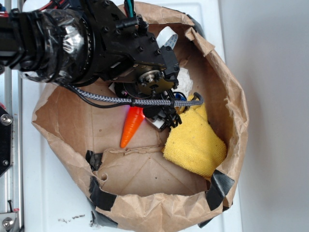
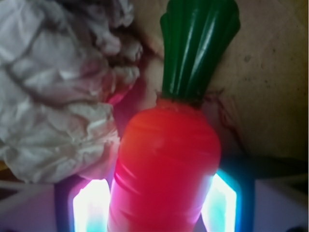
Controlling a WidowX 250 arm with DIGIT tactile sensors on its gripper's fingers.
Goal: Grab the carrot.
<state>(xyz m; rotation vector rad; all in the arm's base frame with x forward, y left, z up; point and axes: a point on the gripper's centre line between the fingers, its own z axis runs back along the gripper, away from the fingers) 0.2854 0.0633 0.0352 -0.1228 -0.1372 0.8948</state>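
Inside the paper bag (image 1: 63,116), the pincer (image 2: 157,203) straddled the carrot (image 2: 169,159), its glowing fingers (image 2: 91,205) at either flank; whether they gripped it was unclear. A yellow cloth (image 1: 195,142) lay beside.

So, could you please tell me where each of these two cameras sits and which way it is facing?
Exterior: above the scene, looking down into the brown paper bag; the black arm and its tool show over the carrot and yellow cloth.
Wrist: on the arm just behind the tool, looking along the carrot to its green top, crumpled white paper beside it; only the lit pads show.
Shared: the carrot.
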